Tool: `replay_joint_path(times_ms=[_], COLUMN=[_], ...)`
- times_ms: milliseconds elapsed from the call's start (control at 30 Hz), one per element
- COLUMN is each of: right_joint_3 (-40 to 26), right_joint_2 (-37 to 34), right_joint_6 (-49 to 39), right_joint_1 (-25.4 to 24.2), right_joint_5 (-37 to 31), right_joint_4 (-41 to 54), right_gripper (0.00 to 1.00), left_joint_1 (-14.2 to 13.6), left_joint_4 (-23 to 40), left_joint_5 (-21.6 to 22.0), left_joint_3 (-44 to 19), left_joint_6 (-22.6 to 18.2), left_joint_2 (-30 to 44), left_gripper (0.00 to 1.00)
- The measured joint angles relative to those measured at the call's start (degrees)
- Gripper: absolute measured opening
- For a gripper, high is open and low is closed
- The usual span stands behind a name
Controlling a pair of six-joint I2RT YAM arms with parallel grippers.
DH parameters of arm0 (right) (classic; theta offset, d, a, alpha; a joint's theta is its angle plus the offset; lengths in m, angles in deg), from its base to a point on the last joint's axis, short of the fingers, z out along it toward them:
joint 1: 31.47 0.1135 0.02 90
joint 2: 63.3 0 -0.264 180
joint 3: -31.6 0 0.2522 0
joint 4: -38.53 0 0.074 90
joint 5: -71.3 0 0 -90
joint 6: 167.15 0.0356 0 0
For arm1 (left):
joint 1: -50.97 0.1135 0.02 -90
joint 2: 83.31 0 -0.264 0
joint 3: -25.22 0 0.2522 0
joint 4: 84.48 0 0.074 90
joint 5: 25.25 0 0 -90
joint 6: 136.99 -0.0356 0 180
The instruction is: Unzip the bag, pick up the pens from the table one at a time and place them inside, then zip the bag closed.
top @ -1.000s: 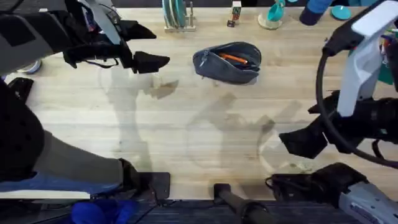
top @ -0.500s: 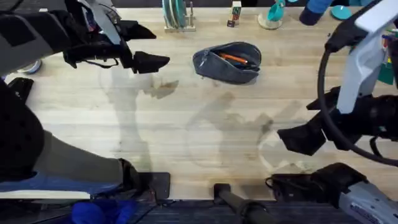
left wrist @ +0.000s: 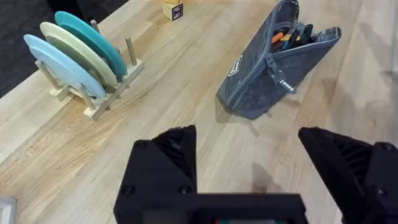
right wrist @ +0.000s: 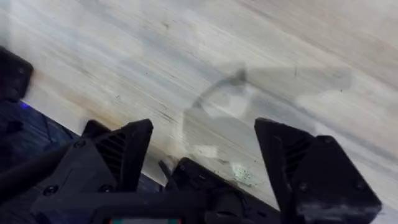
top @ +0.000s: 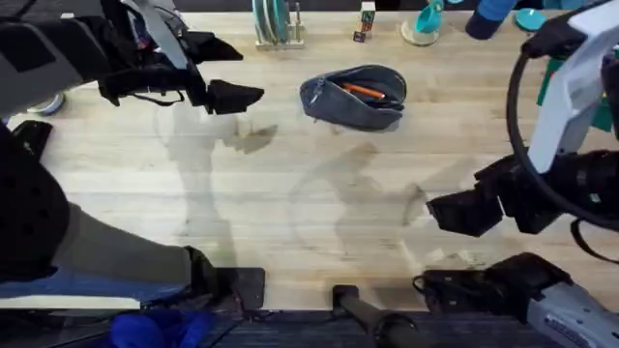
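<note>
Lying unzipped near the far edge of the light wooden plank tabletop (top: 290,193), grey-blue fabric pencil pouch (top: 354,97) with orange pen (top: 366,91) and black pen (left wrist: 303,34) inside. Left gripper (left wrist: 252,152) and right gripper (right wrist: 202,152) spread wide, empty, well apart from pouch. Probably only zipping left.

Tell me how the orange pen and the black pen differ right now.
The orange pen is bright orange and easy to spot in the bag's opening; the black pen is dark and harder to make out beside it. The orange pen also shows in the overhead view. Both lie inside the unzipped bag.
</note>
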Motion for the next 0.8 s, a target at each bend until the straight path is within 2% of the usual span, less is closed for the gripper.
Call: replay_joint_path(times_ms=[200,400,667,700,800], right_joint_3=[0.0,0.0,0.0,-0.1,-1.3], right_joint_2=[0.0,-2.6,-14.7,-19.5,-23.4], right_joint_6=[1.4,8.1,16.4,18.7,20.2], right_joint_1=[0.0,0.0,0.0,0.0,0.6], right_joint_5=[0.0,0.0,0.0,0.0,0.0], right_joint_4=[-1.3,-1.3,-0.9,-1.0,-0.9], right_gripper=[0.997,0.997,0.997,0.997,0.997], left_joint_1=[0.0,0.0,0.0,0.0,0.0], left_joint_4=[0.0,0.0,0.0,0.0,0.0], left_joint_5=[0.0,0.0,0.1,0.7,1.1], left_joint_3=[0.0,0.0,0.0,0.0,0.0], left_joint_6=[0.0,0.0,0.0,0.0,0.0], left_joint_2=[0.0,0.0,0.0,0.0,0.0], left_gripper=[0.993,0.993,0.993,0.993,0.992])
